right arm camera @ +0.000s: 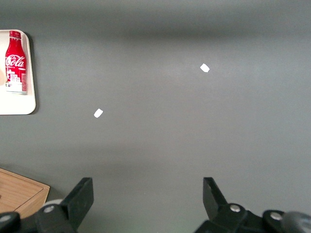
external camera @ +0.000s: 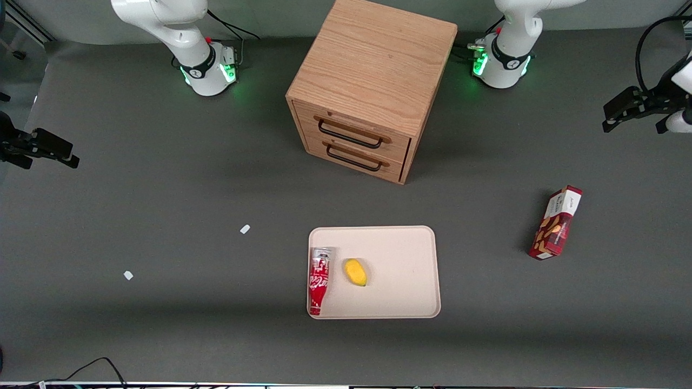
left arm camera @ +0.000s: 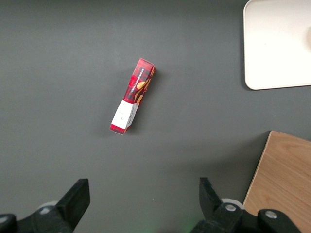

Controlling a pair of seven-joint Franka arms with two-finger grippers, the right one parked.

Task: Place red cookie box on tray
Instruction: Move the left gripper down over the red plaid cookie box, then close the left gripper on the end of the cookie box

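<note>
The red cookie box (external camera: 556, 222) lies on the dark table toward the working arm's end, well apart from the tray (external camera: 400, 254). It is a slim dark-red carton with a white end panel and cookie pictures. The left wrist view looks down on the red cookie box (left arm camera: 132, 95), with a corner of the tray (left arm camera: 277, 43) beside it. My gripper (external camera: 633, 125) hangs above the table at the working arm's end, farther from the front camera than the box. In the left wrist view the gripper (left arm camera: 143, 194) is open, with only bare table between its fingers.
A red-and-white soda bottle (external camera: 319, 281) and a small yellow fruit (external camera: 356, 272) lie on the tray. A wooden two-drawer cabinet (external camera: 373, 81) stands farther from the front camera than the tray. Two white scraps (external camera: 245, 229) (external camera: 128, 275) lie toward the parked arm's end.
</note>
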